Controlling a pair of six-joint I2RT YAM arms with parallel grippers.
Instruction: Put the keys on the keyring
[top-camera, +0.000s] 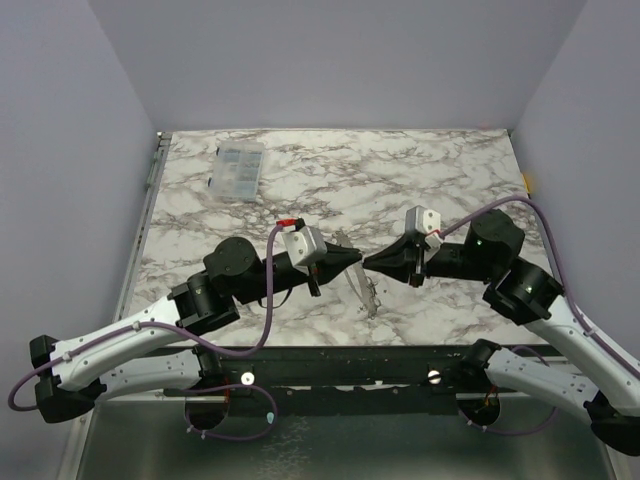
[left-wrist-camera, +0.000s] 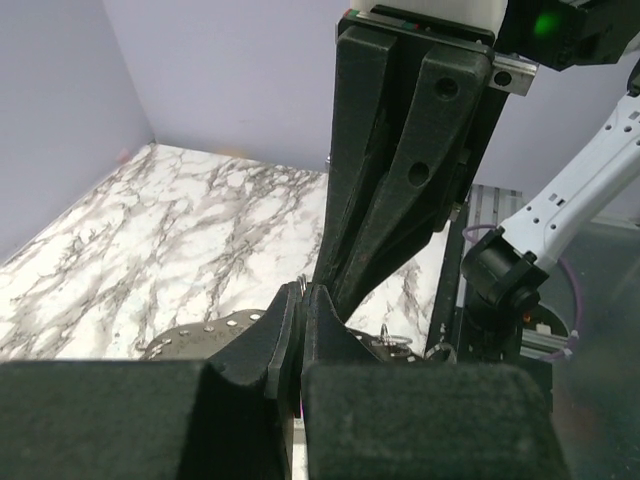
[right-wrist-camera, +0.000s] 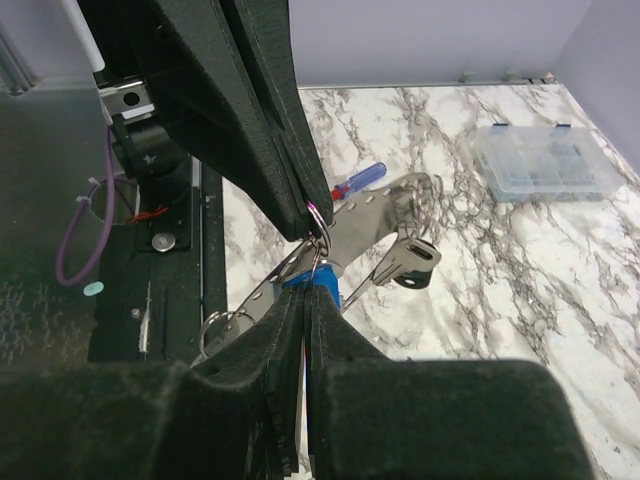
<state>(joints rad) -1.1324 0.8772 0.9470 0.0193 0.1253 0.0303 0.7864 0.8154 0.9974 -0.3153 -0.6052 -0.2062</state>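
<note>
My two grippers meet tip to tip above the table's near middle. The left gripper (left-wrist-camera: 303, 293) is shut on the thin metal ring (right-wrist-camera: 320, 228) of the keyring. Its pale grey perforated band (right-wrist-camera: 375, 215) hangs in the air. Facing it, the right gripper (right-wrist-camera: 313, 290) is shut on a blue-headed key (right-wrist-camera: 328, 272), held right under that ring. A second key with a dark head (right-wrist-camera: 411, 256) hangs by the band. In the left wrist view the right fingers (left-wrist-camera: 400, 190) stand over my shut tips.
A clear plastic box (top-camera: 240, 170) sits at the far left of the marble table (top-camera: 450, 180). A screwdriver with a red and blue handle (right-wrist-camera: 360, 180) lies beyond the band. Another small ring (right-wrist-camera: 215, 325) hangs at the band's end.
</note>
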